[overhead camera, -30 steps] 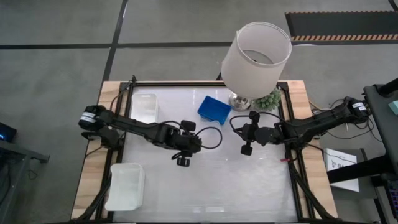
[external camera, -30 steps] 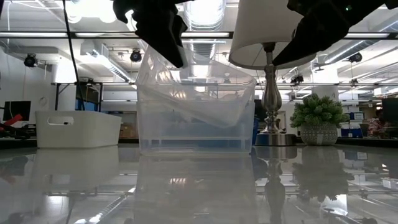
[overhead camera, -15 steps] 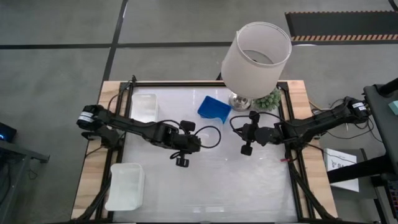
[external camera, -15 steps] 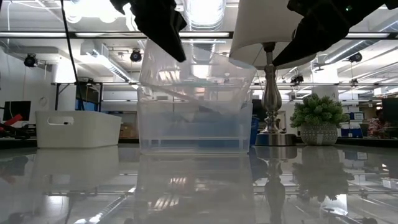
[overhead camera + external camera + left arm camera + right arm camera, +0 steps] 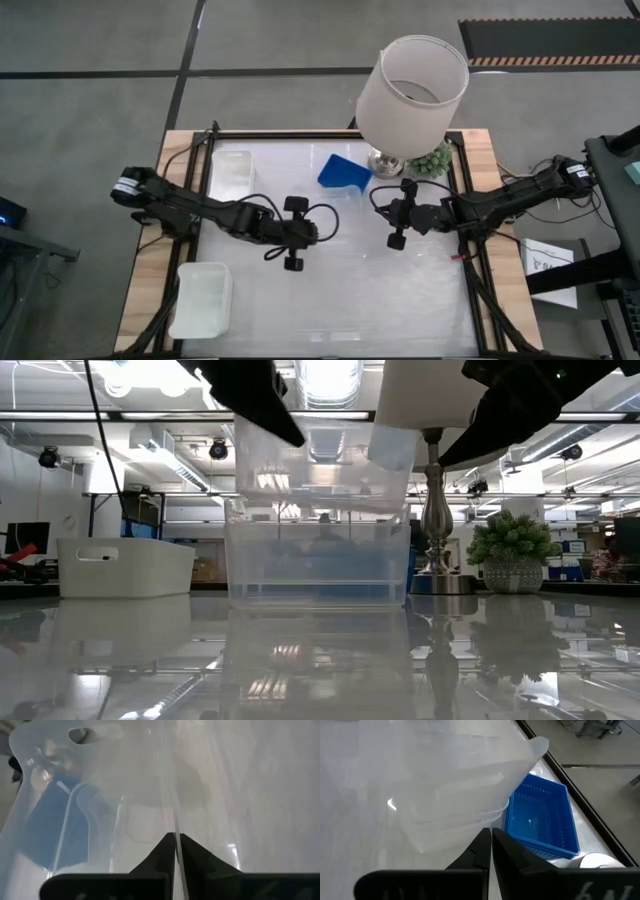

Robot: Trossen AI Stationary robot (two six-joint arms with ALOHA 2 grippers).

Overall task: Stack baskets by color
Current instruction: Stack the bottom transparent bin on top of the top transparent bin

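Worktop (image 5: 340, 300): the lamp (image 5: 412, 90) stands at its far edge and serves as the landmark. Clear baskets (image 5: 318, 525): near the lamp on its left; the upper basket is lifted above the lower. Left tool (image 5: 176, 851): pinching the upper basket's wall. Lower it level so the rims nest. Right tool (image 5: 490, 845): pressed together, holding nothing, just before the lamp. Blue basket (image 5: 342, 175): beside the lamp base; it crowds the stack. White basket (image 5: 203, 298): well apart.
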